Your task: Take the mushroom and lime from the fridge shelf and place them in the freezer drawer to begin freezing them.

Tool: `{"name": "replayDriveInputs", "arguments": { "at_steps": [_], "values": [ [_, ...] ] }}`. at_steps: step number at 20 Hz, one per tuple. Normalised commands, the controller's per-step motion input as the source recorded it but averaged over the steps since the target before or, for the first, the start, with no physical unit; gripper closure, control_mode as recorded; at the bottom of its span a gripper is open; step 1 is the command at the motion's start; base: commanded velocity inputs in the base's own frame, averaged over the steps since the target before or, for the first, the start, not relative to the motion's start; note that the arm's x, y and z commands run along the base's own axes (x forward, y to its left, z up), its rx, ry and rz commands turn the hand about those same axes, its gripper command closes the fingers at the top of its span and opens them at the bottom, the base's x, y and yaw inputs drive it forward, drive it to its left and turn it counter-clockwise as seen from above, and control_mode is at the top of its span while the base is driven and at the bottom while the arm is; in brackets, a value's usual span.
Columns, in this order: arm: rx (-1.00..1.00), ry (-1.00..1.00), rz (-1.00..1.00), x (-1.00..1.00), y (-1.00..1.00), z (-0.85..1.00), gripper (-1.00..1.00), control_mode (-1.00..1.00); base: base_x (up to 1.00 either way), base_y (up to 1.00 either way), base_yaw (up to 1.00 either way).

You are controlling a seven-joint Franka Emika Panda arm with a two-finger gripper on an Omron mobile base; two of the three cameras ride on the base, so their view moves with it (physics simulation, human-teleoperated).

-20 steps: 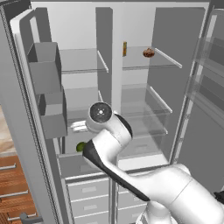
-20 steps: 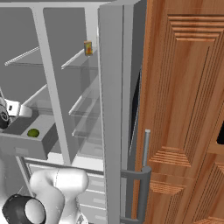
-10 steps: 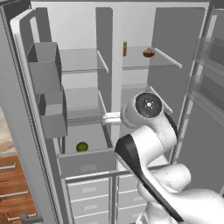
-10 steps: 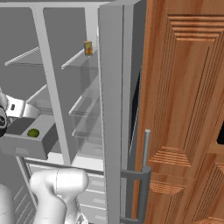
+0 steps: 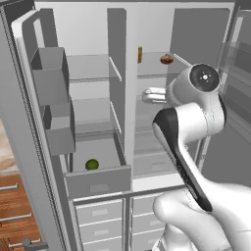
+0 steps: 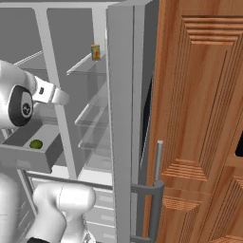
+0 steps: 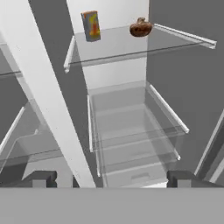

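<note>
Gripper (image 7: 111,178): fingers spread apart, holding nothing, facing the fridge interior | Mushroom (image 7: 141,29): near the back right corner of the top fridge shelf (image 7: 183,36), beside a yellow carton (image 7: 91,25) | Lime (image 5: 91,164): inside the open freezer drawer (image 5: 98,181), near its front panel

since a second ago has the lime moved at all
No. The lime lies at the same spot in the freezer drawer, behind its front panel; just the arm swung away.

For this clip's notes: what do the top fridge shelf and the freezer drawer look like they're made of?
The fridge shelf looks like clear glass with a pale rail: the back wall shows through it under the mushroom. The freezer drawer, holding the lime, looks like opaque matte grey plastic, flat and unreflective; being rendered, that's only a guess.
</note>
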Motion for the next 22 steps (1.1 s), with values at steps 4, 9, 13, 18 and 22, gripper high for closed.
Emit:
{"name": "replayDriveInputs", "arguments": {
  "at_steps": [4,9,13,18,22],
  "values": [
    [0.06,0.01,-0.07,0.7,-0.72,0.8,-1.0,-1.0,0.0,0.0,0.0],
    [0.02,0.0,0.0,0.64,-0.92,0.15,-1.0,-1.0,0.0,0.0,0.0],
    [0.0,0.0,0.0,0.94,-0.62,0.0,-1.0,-1.0,0.0,0.0,0.0],
    [0.0,0.0,0.0,0.95,-0.01,0.0,-1.0,-1.0,0.0,0.0,0.0],
    [0.0,0.0,0.0,0.75,-0.01,-0.01,-1.0,-1.0,0.0,0.0,0.0]
  ]
}}
